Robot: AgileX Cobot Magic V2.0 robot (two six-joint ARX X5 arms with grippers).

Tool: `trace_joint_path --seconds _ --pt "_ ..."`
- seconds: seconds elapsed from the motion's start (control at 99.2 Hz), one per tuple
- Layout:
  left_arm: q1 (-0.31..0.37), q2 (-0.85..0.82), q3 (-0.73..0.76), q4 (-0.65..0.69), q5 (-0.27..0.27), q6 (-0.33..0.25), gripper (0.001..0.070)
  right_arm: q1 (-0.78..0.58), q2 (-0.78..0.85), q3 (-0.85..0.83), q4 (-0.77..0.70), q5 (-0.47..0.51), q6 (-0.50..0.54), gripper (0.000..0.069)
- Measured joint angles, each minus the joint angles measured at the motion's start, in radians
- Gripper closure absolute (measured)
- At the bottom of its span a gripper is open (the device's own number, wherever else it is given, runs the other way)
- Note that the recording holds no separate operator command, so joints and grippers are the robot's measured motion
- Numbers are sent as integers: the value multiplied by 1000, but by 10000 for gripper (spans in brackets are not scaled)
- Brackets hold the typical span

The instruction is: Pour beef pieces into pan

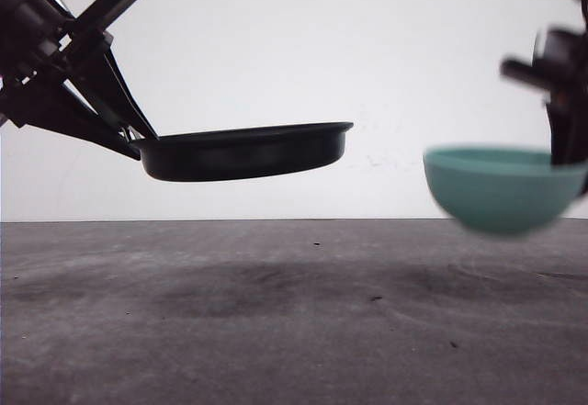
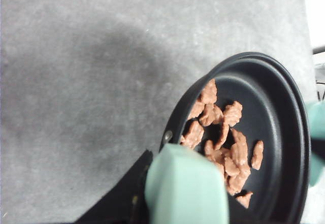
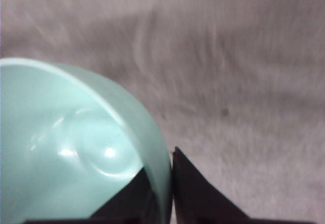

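1. On our left, the left gripper (image 1: 129, 134) was clamped on the handle (image 2: 185, 188) of the pan (image 1: 243, 151), holding it in the air above the grey table (image 1: 294, 331), nearly level, with the far rim a touch higher.
2. In the left wrist view the beef pieces (image 2: 223, 142) already lay inside the pan, heaped loosely toward the handle side of its floor; none showed on the table there.
3. Further right, well apart from the pan, the teal bowl (image 1: 501, 189) hung in the air, blurred in both the front and right wrist views, so we took it to be in motion.
4. The right gripper (image 3: 170, 193) pinched the bowl's rim, one finger inside the wall and one outside. The bowl's inside (image 3: 66, 148) looked bare as far as we could see it.
5. We judged the pour itself done, and what remained was the setting down.
6. To do that well, we would keep the pan flat or tipped slightly toward the handle, so the pieces did not slide to the far rim.
7. We would lower both vessels slowly, keep them apart, and let go only once each rested on the table.
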Motion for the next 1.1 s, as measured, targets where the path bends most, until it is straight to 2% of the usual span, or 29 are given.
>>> trace_joint_path --seconds 0.171,0.353,0.403,0.524,0.575,0.645,0.777,0.817,0.847,0.988,1.039,1.099 --pt "0 3 0 0 2 6 664 0 80 -50 33 8 -3 673" --pt "0 3 0 -2 5 6 664 0 87 -50 45 6 -3 660" --pt "0 3 0 -4 5 6 664 0 87 -50 46 8 -5 590" --pt "0 3 0 -5 5 6 664 0 87 -50 46 8 -7 263" --pt "0 3 0 -5 5 6 664 0 85 -50 46 8 -8 175" --pt "0 3 0 -6 5 6 664 0 68 -50 45 8 -11 121" --pt "0 3 0 -5 3 15 664 0 -39 -49 42 8 -20 98" --pt "0 5 0 -5 -2 26 664 0 -88 -47 42 8 -20 102" --pt "0 8 0 -4 -6 34 664 1 -128 -45 40 6 -19 138" --pt "0 50 0 0 -11 57 664 39 -336 -39 9 10 -21 537" --pt "0 76 0 3 -11 59 664 62 -407 -39 6 10 -21 610" --pt "0 113 0 16 -11 61 664 89 -482 -38 0 9 -21 650"
